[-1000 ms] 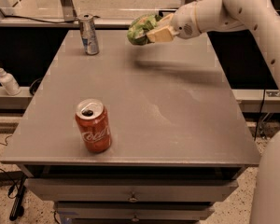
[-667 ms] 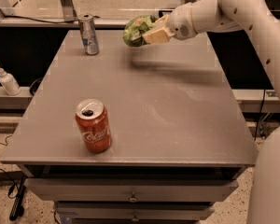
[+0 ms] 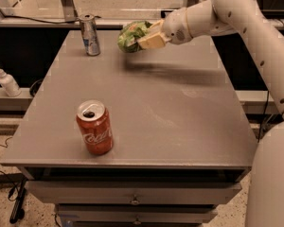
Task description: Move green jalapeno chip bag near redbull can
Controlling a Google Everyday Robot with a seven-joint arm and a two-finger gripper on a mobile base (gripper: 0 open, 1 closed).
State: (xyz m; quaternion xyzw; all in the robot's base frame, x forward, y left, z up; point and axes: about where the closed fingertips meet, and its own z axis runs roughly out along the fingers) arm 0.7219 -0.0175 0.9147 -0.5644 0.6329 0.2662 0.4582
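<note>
The green jalapeno chip bag (image 3: 131,36) is crinkled and held in the air above the far part of the grey table (image 3: 180,112). My gripper (image 3: 144,37) is shut on the bag, its pale fingers (image 3: 151,40) wrapped around the bag's right side. The redbull can (image 3: 90,34), slim and silver-blue with a dented top, stands upright at the table's far left. The bag hangs a short way to the right of the can, apart from it. The white arm reaches in from the upper right.
A wider red cola can (image 3: 94,127) stands upright near the table's front left. A white pump bottle (image 3: 7,81) sits on a ledge left of the table. Drawers run below the table's front edge.
My gripper has carried the green bag leftwards, closer to the redbull can. Both cans have stayed in place.
</note>
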